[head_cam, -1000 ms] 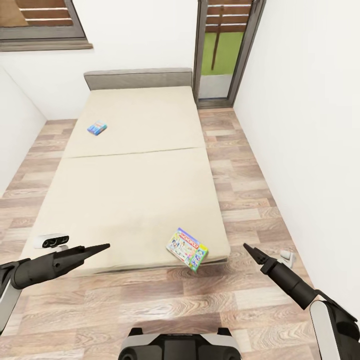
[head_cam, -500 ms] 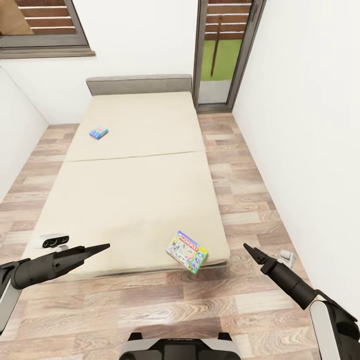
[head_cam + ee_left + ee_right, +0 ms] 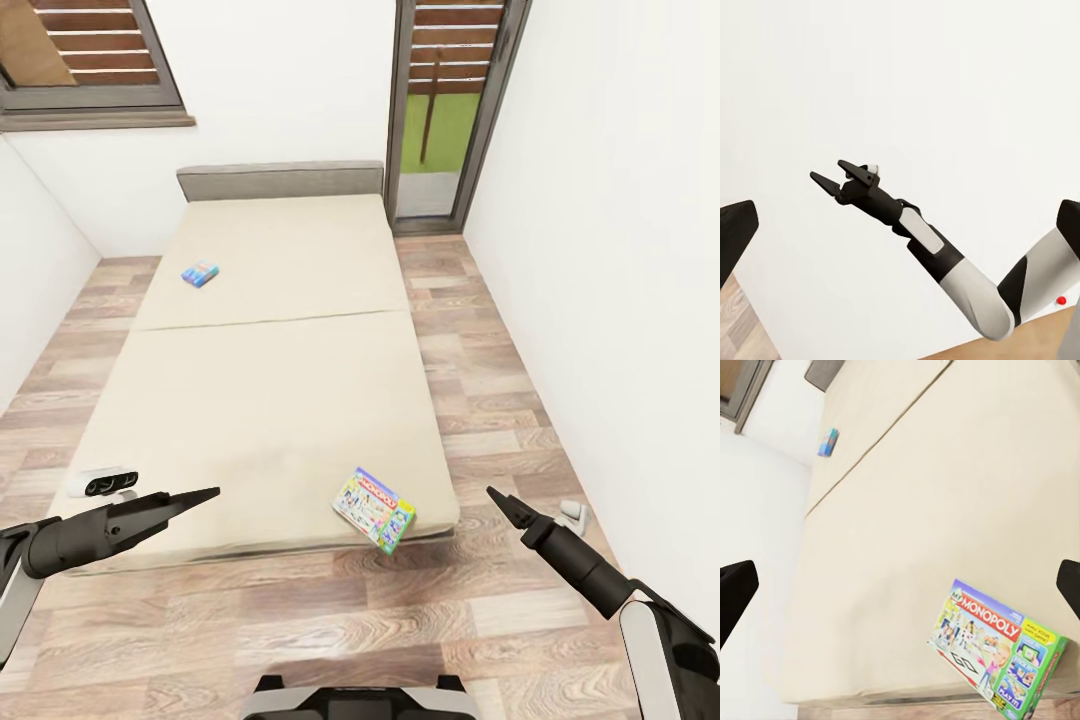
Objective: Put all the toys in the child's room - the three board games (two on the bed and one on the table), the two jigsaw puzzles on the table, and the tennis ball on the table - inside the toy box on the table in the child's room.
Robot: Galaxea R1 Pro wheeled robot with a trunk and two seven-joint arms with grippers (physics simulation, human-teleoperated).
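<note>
Two board games lie on the beige bed [image 3: 270, 400]. The white-green Monopoly box [image 3: 375, 508] sits at the near right corner of the mattress, one corner hanging past the edge; it is also close in the right wrist view, Monopoly box [image 3: 999, 648]. The small blue box [image 3: 200, 273] lies far back on the left, blue box [image 3: 828, 442]. My left gripper [image 3: 205, 493] hovers open over the bed's near left edge. My right gripper [image 3: 495, 495] is open above the floor, right of the Monopoly box, right gripper [image 3: 832, 174]. The table, toy box, jigsaw puzzles and tennis ball are out of view.
A white wall runs close along the right. A dark-framed glass door [image 3: 440, 110] stands past the grey headboard [image 3: 280, 182]. The white device [image 3: 104, 483] by the bed's near left corner is my left wrist camera, and the small white object [image 3: 572, 515] at the right is part of my right wrist camera.
The whole picture has shifted: the headboard and far end of the bed sit lower in the head view, so the camera has moved. Both arms and both boxes keep their places.
</note>
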